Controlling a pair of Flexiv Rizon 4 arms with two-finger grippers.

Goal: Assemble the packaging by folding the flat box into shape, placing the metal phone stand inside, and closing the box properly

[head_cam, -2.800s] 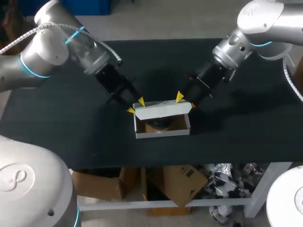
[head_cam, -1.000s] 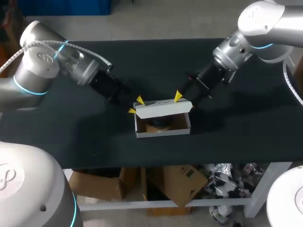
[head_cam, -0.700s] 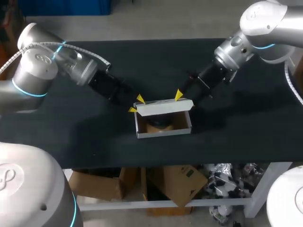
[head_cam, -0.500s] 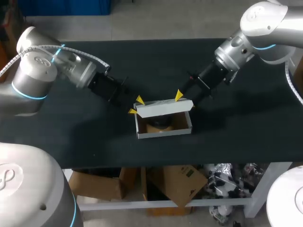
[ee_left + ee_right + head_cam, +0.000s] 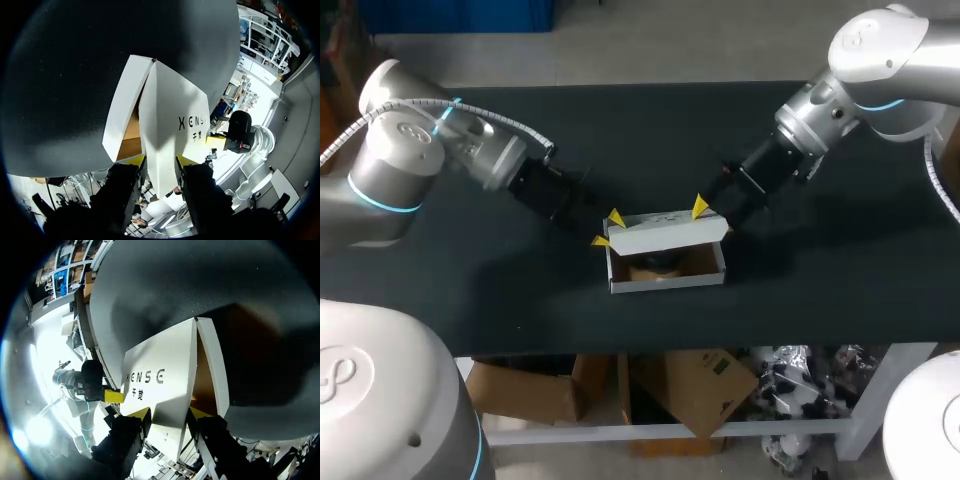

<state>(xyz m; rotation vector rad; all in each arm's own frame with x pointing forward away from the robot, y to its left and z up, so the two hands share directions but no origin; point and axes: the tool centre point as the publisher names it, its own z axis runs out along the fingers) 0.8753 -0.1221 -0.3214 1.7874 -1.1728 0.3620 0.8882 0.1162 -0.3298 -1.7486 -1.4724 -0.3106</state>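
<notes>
One white box point(image 5: 665, 283); lid point(image 5: 665, 235) half-raised; brown inside

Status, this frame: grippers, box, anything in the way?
Both part open around lid: left gripper at left end, right gripper at right end. Lid half raised, box open, stand inside. Nothing in the way.

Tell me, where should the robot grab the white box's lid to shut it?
By its two short ends, one gripper from each side. The lid is a thin panel with a folded front flap, leaning forward from the box's far edge, so it can be pinched across its thickness. The left gripper and right gripper have their fingers around the corners of its front flap now, leaving the middle free to fold over the phone stand.
</notes>
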